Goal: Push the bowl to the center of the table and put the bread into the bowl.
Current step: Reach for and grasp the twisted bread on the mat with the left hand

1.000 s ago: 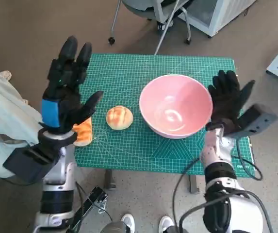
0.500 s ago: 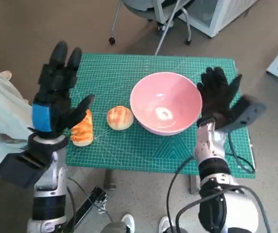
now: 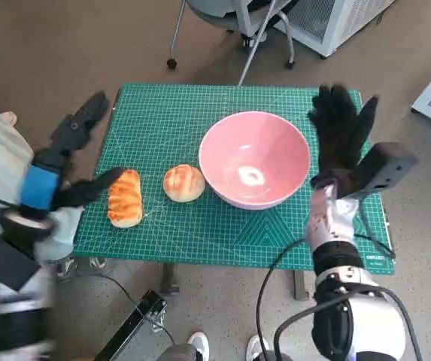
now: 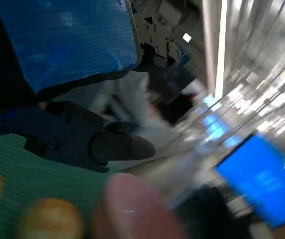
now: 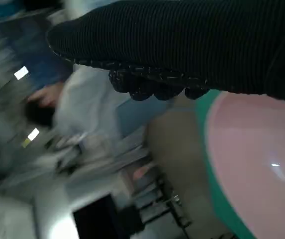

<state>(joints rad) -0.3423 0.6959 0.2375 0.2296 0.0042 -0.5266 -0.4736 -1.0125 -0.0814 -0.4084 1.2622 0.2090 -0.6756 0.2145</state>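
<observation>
- Head view is showing the bowl [image 3: 255, 170] sitting near the middle of the bench [image 3: 200, 113], with the right hand [image 3: 341, 139] standing just beside its rim on the robot's right, fingers spread and holding nothing.
- The round bread [image 3: 184, 183] is lying just off the bowl's other side; the long bread [image 3: 125, 197] is lying beyond it, near the bench's edge, its long axis running away from the robot.
- The left hand [image 3: 65, 165] is hanging at that edge, fingers apart and empty, well above the long bread, so it is the nearer hand for either piece; the bowl lies to the right of both.
- Left wrist view is blurring the breads and bowl; the hand is not touching the bread.
- Right wrist view is showing the glove above the bowl's rim, and a blurred person beyond.
</observation>
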